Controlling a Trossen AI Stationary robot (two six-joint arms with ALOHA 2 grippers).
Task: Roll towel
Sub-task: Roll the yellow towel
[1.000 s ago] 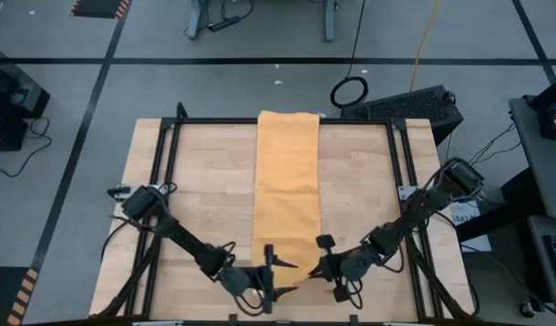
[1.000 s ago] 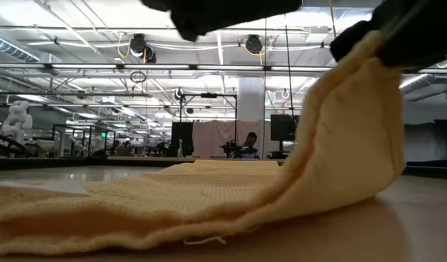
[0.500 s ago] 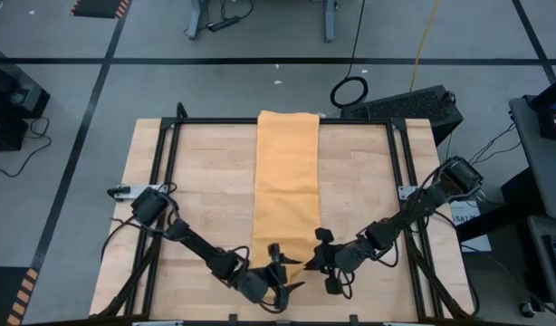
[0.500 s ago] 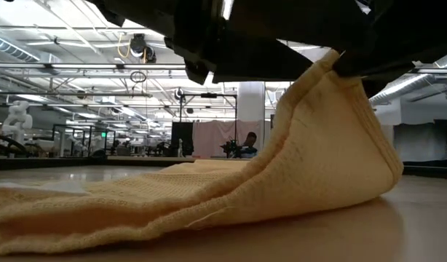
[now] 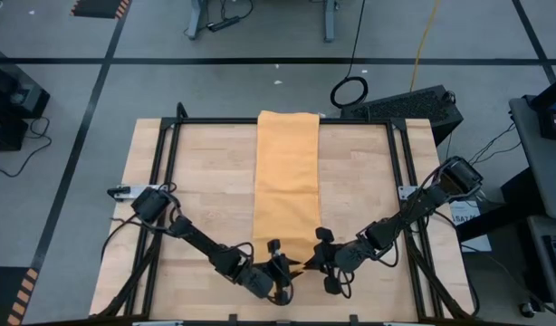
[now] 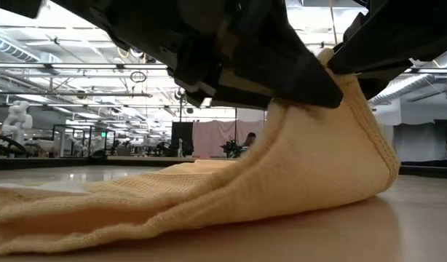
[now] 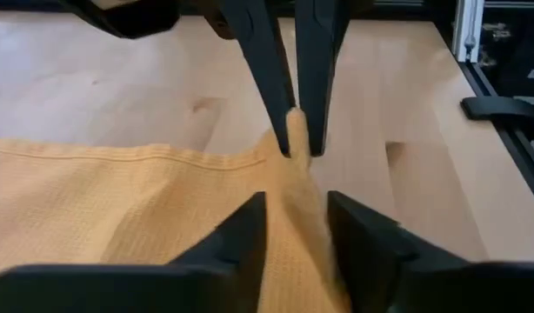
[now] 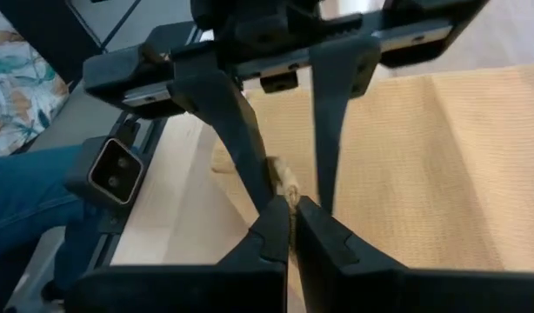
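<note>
Towel: the long mustard-yellow woven cloth towel (image 5: 286,186) lies as a narrow strip down the middle of the pale wooden table (image 5: 206,190), from the far edge toward the near edge, stopping short of it; its near end is lifted off the wood.
Lifted end: in the low view the fabric (image 6: 318,160) rises in a steep fold to the two dark grippers above it, while the rest lies flat on the table.
Right gripper: the right gripper (image 8: 291,217) is at the towel's near end, its two dark fingers pinched tight on a raised tip of the cloth.
Left gripper: the left gripper (image 7: 295,228) faces the right one from just beside it, nose to nose; its fingers straddle the same ridge of fabric, partly closed with a gap showing; whether they press the cloth, cannot tell.
</note>
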